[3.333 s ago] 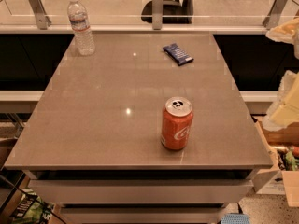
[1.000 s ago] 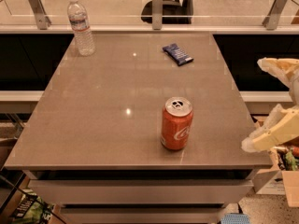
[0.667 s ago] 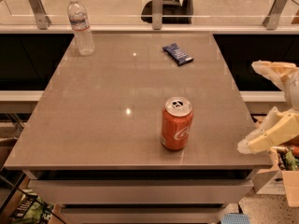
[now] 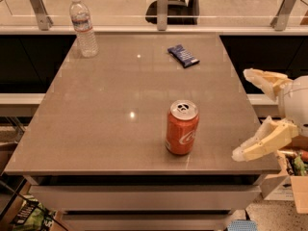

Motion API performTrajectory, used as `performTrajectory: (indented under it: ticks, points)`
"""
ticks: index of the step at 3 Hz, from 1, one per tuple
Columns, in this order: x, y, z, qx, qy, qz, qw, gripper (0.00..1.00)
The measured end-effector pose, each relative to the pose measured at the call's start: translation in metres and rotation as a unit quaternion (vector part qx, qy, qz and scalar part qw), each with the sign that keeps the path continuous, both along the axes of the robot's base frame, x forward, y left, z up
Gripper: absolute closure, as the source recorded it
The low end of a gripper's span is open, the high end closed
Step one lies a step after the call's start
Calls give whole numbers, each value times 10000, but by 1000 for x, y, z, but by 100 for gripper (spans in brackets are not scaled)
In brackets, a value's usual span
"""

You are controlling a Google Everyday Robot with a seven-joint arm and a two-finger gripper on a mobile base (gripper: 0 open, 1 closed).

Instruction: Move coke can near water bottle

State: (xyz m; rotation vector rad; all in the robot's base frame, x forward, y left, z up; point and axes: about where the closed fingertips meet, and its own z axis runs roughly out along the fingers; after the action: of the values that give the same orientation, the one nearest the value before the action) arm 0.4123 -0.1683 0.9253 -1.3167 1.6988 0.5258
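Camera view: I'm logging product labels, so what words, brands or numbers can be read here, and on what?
No text reads cleanly enough to quote.
coke can: white script, too blurred to quote.
water bottle: blue-and-white label, print too small.
dark-blue packet: print unreadable.
gripper, open off the right side of the table: no markings seen.

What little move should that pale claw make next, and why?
Probably ease the open two-finger gripper leftward toward the upright red-orange soda can: it hangs by the right edge of the grey table, apart from the can, which stands far from the clear plastic water bottle.
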Motion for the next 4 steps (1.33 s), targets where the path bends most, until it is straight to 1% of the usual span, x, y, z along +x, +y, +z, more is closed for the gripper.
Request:
performTrajectory:
  ticks: [1, 2, 3, 4]
  points:
    - [3, 11, -5, 374, -42, 274, 9989, 0]
    - [5, 20, -11, 703, -49, 546, 9960, 0]
    - [8, 28, -20, 1011, -35, 775, 9918, 0]
    - [9, 41, -30, 1304, 37, 1017, 9862, 0]
